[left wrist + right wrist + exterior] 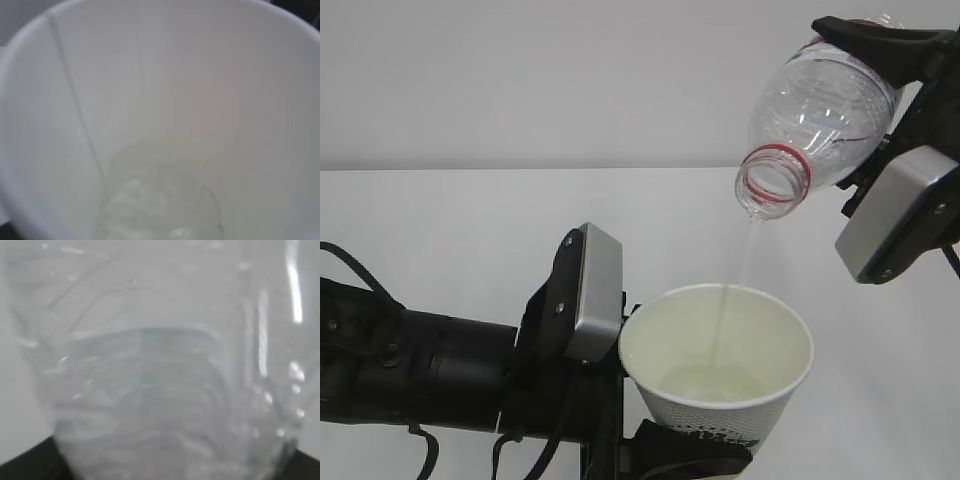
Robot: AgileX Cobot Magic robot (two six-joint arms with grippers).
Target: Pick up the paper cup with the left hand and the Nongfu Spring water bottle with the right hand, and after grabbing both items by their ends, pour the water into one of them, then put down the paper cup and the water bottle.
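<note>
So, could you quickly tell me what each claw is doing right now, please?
Left claw: closed on the paper cup, held near its base.
Right claw: closed on the Nongfu Spring water bottle, tilted mouth-down over the cup.

I see bare tabletop [440,230] open behind and left of my left arm. The paper cup [720,350] blocks the near middle. Directly above it hangs the tilted bottle [815,115], with a thin stream of water [730,300] crossing the gap between them.
</note>
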